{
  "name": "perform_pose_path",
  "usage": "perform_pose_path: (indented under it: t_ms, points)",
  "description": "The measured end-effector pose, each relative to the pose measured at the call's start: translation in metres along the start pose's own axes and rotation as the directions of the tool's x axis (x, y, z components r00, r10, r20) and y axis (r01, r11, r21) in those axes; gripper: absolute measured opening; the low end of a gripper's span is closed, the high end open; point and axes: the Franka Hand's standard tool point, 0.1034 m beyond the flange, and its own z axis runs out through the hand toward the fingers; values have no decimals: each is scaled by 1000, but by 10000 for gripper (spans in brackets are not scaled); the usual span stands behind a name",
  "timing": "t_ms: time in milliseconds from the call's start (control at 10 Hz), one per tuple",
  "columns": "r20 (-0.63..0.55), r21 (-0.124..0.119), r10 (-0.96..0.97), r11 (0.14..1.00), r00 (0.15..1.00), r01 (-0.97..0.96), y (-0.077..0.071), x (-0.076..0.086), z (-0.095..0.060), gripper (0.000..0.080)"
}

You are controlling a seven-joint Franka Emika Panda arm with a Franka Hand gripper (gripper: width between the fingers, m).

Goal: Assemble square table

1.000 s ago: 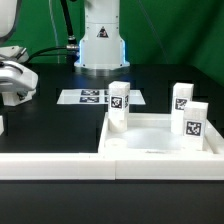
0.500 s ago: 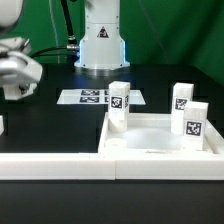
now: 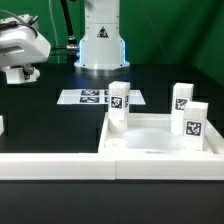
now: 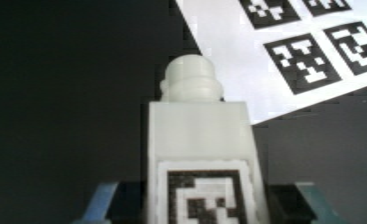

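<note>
white plastic leg [image 4: 198,150] is sitting pinched in the gripper [image 3: 22,72], which is hanging at the upper left of the exterior frame; it is looking light, stiff and a bit slick, best squeezed on its flat sides. the tabletop [image 3: 160,150] is lying at lower right, three legs [image 3: 119,106] standing in it

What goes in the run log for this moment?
claw: shut on leg | lifted, off table | tabletop: three legs standing | marker board: flat
</note>
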Motion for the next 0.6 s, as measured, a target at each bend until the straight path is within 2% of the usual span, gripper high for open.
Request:
perform_pose_path:
  t_ms: [100,200,300,400,500,600]
  points:
    - [-66,-17,4,1000,998,-5,-5,2,-5,285]
    - [-141,-50,-19,999,990,12,-31,13,-20,285]
    - [-231,-99,-80,993,970,59,-64,28,-37,285]
    - [-291,-143,-129,986,948,90,-88,36,-51,285]
    - [-329,-156,-150,982,932,103,-98,37,-57,285]
    - [-406,-163,-156,982,901,96,-92,42,-57,285]
